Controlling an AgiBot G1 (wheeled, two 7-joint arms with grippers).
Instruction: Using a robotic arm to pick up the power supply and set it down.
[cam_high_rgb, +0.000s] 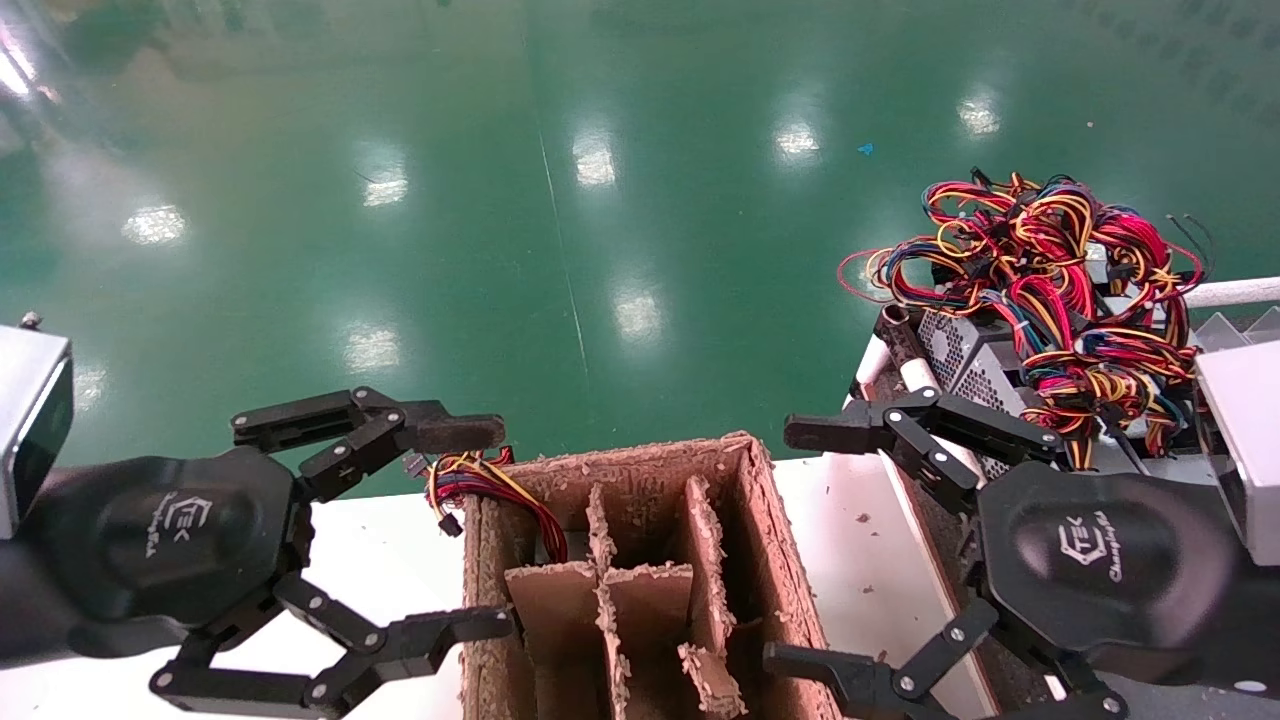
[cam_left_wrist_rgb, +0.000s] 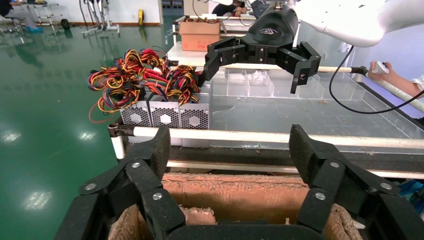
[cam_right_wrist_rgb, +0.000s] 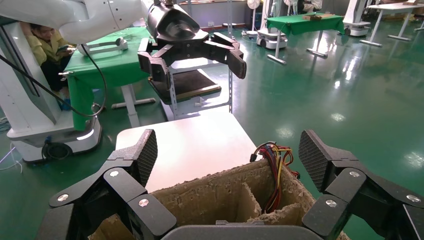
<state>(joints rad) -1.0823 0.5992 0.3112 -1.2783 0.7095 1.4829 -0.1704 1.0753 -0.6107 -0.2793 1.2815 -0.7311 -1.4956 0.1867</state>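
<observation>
Both end effectors hang wide open, holding nothing.
Left end effector (cam_high_rgb: 470, 530) and right end effector (cam_high_rgb: 810, 545) flank the divided carton (cam_high_rgb: 640, 580); power supply (cam_high_rgb: 965, 365) waits upper right, ungrasped.

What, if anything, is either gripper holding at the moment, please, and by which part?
Nothing: the left gripper and right gripper are both open and empty.

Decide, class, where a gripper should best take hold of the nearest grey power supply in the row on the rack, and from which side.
Likely across the flat metal sides of the nearest power supply, coming from above on its outer end. The wire bundle heaps over the row's top, so the right gripper, open beside it, should avoid the cables.
</observation>
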